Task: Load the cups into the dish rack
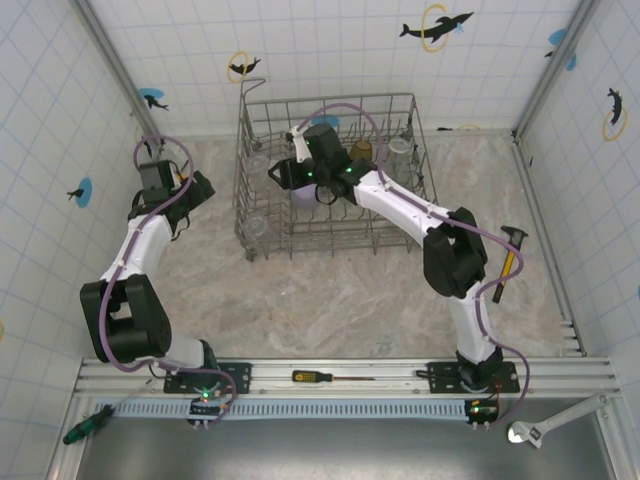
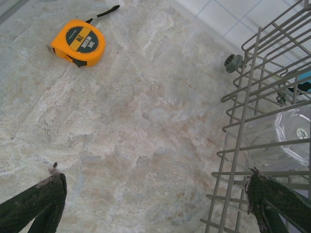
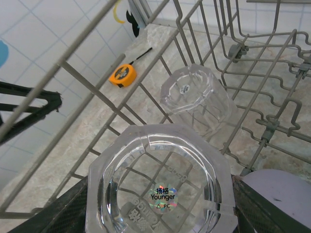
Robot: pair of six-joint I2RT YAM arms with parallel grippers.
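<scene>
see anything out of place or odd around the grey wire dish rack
Nothing looks spilled or broken. Odd among dishware: an orange tape measure lies on the table left of the grey wire dish rack, and a yellow-handled hammer lies on its right. The right gripper holds a clear faceted plastic cup base-up, normal for racking.

The dish rack stands at the far middle of the worktop. Within it, a clear cup sits upside down between the jaws of the right gripper. A second clear cup stands just behind it, and a third cup just beside it. The tape measure lies on the worktop left of the rack, near the left gripper. A hammer lies right of the rack. A screwdriver rests on the near rail, between the arm bases.
</scene>
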